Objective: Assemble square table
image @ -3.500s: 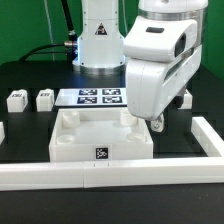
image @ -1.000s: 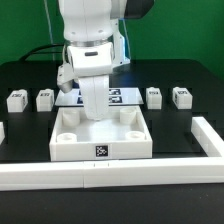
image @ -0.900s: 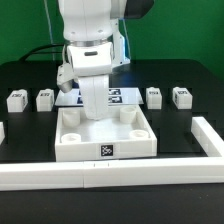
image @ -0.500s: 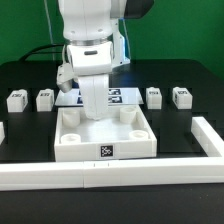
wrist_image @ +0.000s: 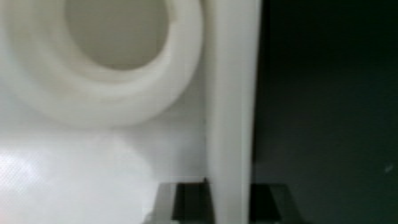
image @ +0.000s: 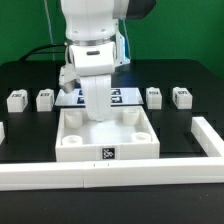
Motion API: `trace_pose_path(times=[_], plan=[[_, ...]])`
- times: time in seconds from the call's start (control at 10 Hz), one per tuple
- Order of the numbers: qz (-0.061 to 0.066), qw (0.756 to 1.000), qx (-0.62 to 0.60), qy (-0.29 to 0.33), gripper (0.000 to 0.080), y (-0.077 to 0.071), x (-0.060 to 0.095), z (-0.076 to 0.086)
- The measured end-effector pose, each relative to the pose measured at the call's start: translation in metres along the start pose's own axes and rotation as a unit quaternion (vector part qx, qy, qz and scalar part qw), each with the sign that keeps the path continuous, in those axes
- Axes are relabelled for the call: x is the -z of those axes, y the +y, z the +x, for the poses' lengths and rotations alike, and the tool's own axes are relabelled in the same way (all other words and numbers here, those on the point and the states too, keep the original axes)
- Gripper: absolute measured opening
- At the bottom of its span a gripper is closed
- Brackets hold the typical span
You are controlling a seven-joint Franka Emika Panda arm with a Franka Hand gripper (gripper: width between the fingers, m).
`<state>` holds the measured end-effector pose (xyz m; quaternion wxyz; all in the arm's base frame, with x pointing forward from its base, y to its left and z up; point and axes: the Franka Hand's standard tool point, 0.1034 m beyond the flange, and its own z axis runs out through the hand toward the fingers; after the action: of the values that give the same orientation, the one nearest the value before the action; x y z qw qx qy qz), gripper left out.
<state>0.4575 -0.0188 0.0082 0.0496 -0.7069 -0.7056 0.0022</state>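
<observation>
The white square table top (image: pixel 128 138) lies on the black table with its rim up, round sockets in the corners and a tag (image: pixel 105 153) on its front wall. My gripper (image: pixel 94 113) reaches down onto its far rim. In the wrist view the two dark fingers (wrist_image: pixel 189 203) straddle the thin rim wall (wrist_image: pixel 231 100), shut on it, with a round corner socket (wrist_image: pixel 107 50) beside it. Several small tagged white legs stand behind: two on the exterior view's left (image: pixel 16 99) (image: pixel 44 98) and two on the right (image: pixel 153 95) (image: pixel 181 95).
The long white L-shaped border rail (image: pixel 100 176) runs along the front and up the exterior view's right (image: pixel 211 140). The marker board (image: pixel 124 97) lies behind the table top, at the arm's base. The arm hides the top's far middle.
The table top has slid a little toward the exterior view's right with the gripper on its rim. Earlier still, the arm swung from the right side over to the far rim.
</observation>
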Motion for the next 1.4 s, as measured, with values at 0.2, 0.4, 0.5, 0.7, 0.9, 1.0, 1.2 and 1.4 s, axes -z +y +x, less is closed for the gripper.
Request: trace_pose_path(times=[0.2,0.4,0.5,0.7,0.9,1.0,1.2,1.4], plan=[[-0.008,1.000,-0.017,0.007,0.0062,0.016,-0.001,0.025],[-0.015,0.999,-0.029,0.012,0.0062,0.027,-0.002,0.047],[-0.018,0.999,-0.040,0.013,0.0061,0.032,-0.002,0.060],[-0.019,0.999,-0.032,0.015,0.0061,0.034,-0.003,0.078],[-0.026,0.999,-0.016,0.016,0.0060,0.037,-0.004,0.078],[-0.028,0.999,-0.010,0.016,0.0060,0.037,-0.006,0.078],[-0.028,0.999,-0.009,0.016,0.0060,0.037,-0.006,0.074],[-0.028,0.999,-0.012,0.016,0.0150,0.037,-0.006,0.074]])
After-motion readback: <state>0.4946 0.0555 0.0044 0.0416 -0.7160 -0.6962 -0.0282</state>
